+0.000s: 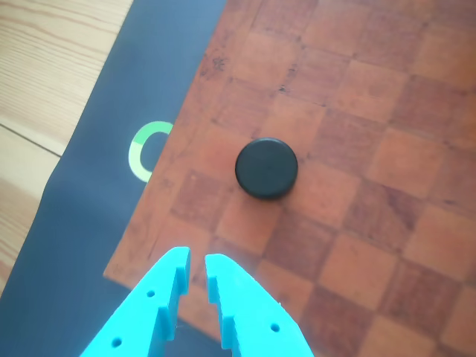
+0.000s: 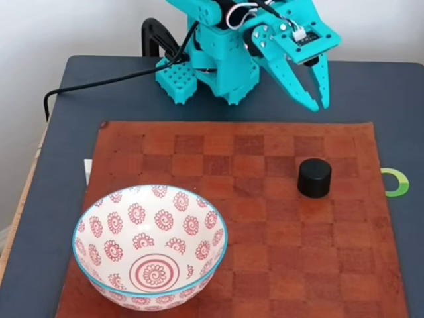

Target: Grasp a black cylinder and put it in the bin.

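Observation:
The black cylinder stands upright on the brown checkered mat, toward its right side in the fixed view; in the other view the black cylinder shows its flat round top. My turquoise gripper hangs above the mat's far edge, behind the cylinder and apart from it. Seen in the other view, the gripper has its jaws nearly together with a narrow gap and nothing between them. The bin, a white bowl with red spiral flowers and a blue rim, sits at the mat's front left.
The checkered mat lies on a dark tabletop. A green ring mark sits just off the mat's right edge. The arm's base and a black cable occupy the back. Wooden floor lies beyond the table edge.

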Robot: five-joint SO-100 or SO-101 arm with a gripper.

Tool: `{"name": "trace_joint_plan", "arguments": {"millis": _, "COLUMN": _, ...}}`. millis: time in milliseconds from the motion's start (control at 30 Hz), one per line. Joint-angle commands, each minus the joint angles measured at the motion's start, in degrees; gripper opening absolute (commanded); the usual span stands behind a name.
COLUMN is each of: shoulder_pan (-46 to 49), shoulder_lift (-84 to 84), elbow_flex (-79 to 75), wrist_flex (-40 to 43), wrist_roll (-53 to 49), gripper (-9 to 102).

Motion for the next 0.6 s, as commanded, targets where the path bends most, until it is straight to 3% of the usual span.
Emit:
{"name": "trace_joint_plan", "arguments": {"millis": 0, "shoulder_pan": 0.3, "shoulder_lift": -0.4, "elbow_flex": -4.7, "wrist_flex": 3.1, "wrist_roll": -0.4, "gripper": 0}}
{"name": "trace_joint_plan", "arguments": {"millis": 567, "shoulder_pan": 0.4, "shoulder_lift": -40.7, "elbow_flex": -24.2, "wrist_flex": 3.5, "wrist_roll": -0.1, "gripper": 1}}
